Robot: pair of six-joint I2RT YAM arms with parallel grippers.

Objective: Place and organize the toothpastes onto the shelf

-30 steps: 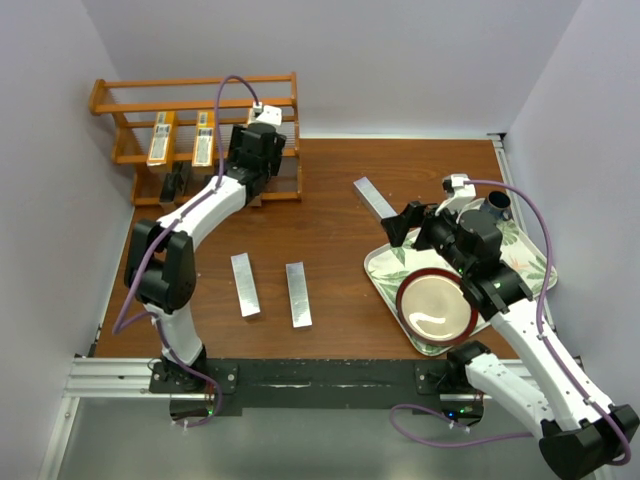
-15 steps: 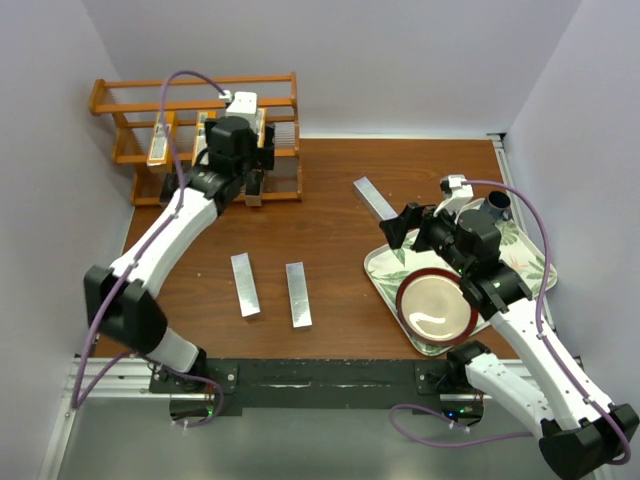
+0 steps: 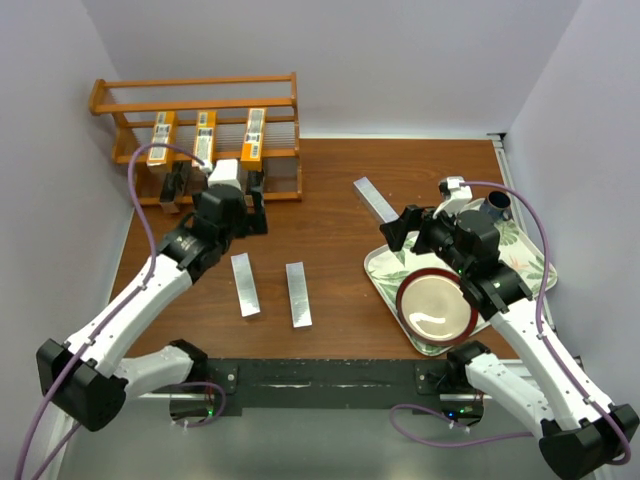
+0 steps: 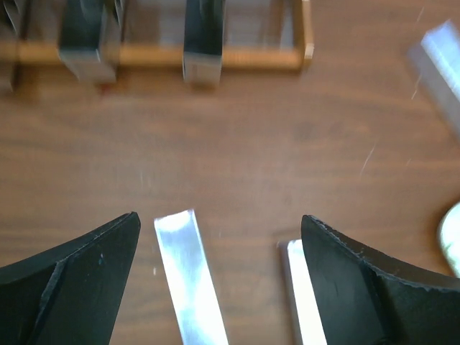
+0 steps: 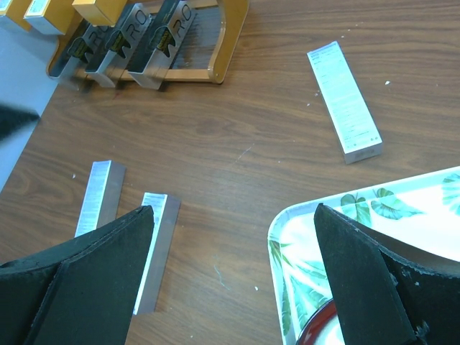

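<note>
Hovering my left end effector [image 4: 219, 219], wide open and empty, I judge the silver carton [image 4: 188, 280] below needs grasping next.

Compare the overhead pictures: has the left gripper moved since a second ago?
Yes. The left gripper has drawn back from the shelf, down the view, and now hangs open just short of the nearest silver carton.

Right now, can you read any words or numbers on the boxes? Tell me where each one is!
"RO": big pale letters on two black cartons on the shelf; the rest is hidden.
Silver carton lying on the table: fine print, too small to read.
Orange cartons: labels too small to read.
</note>
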